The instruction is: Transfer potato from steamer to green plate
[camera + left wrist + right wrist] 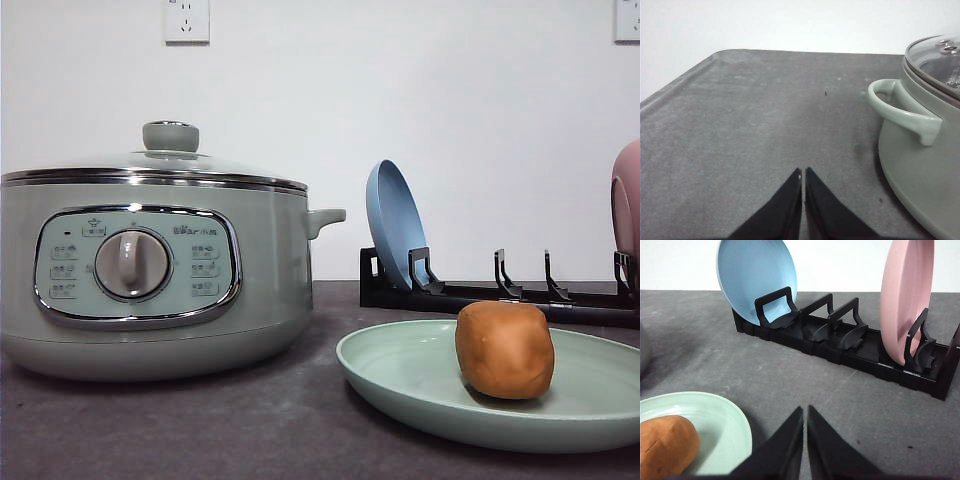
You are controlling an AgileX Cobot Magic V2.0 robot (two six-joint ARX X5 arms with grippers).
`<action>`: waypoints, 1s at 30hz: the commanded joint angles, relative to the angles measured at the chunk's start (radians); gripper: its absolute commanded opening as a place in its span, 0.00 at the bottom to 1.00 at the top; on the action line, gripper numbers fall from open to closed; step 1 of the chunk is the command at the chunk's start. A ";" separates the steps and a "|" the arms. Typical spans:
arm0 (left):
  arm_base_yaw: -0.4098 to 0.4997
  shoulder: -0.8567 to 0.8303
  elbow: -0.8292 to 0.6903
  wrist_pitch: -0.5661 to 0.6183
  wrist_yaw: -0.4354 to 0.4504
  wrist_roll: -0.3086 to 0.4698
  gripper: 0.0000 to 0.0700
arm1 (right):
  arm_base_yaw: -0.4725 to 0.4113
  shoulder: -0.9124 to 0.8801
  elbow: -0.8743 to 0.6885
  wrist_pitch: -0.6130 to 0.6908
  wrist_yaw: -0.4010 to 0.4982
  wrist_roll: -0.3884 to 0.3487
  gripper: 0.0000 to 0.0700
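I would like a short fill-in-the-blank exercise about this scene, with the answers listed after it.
1. The potato lies on the ____ plate.
2. The glass lid of the steamer is ____ the pot.
3. In the black rack stand a blue plate and a ____ plate.
4. The left pincer and the right pincer are both ____.

Answers: green; on; pink; shut

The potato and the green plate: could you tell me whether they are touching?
Touching. The front view shows the potato resting directly on the green plate, no gap beneath it.
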 commanded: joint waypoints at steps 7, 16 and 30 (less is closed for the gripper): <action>0.000 -0.002 -0.021 -0.006 -0.002 -0.007 0.00 | 0.002 -0.002 -0.006 0.000 0.000 0.011 0.00; 0.000 -0.002 -0.021 -0.006 -0.002 -0.007 0.00 | 0.002 -0.002 -0.006 0.000 0.000 0.011 0.00; 0.000 -0.002 -0.021 -0.006 -0.002 -0.007 0.00 | 0.002 -0.002 -0.006 0.000 0.000 0.011 0.00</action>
